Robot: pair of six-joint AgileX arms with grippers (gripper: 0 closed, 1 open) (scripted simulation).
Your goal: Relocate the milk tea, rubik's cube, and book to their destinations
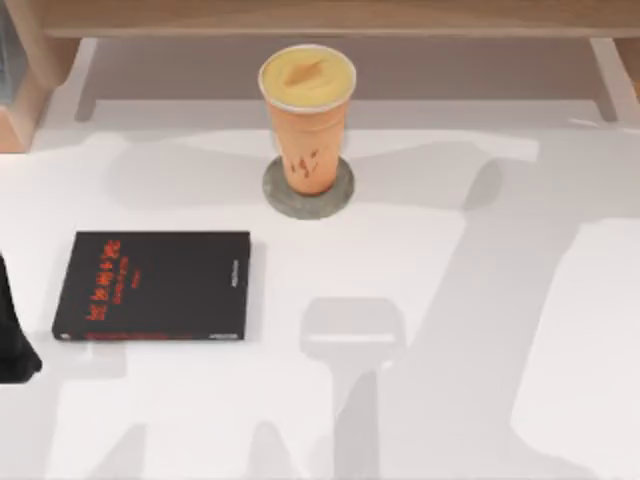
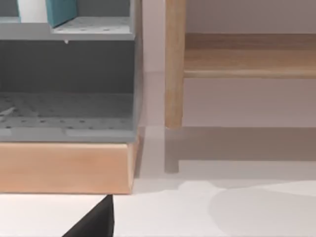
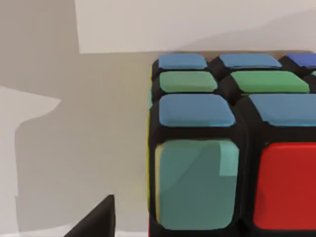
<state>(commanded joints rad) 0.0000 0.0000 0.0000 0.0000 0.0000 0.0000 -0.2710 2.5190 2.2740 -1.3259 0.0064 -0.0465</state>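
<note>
The milk tea, an orange-tan cup with a pale yellow lid, stands upright on a round grey coaster at the table's back middle. The rubik's cube shows blue, green, teal and red tiles very close up in the right wrist view, with a dark part of my right gripper just beside it; whether it is held I cannot tell. A teal-blue book with white edges stands in the upper compartment of a grey shelf unit. My left gripper hangs low in front of that shelf, at the table's left edge.
A black book with red lettering lies flat at the left of the white table. A wooden rack runs along the back, and its leg stands beside the grey shelf's wooden base.
</note>
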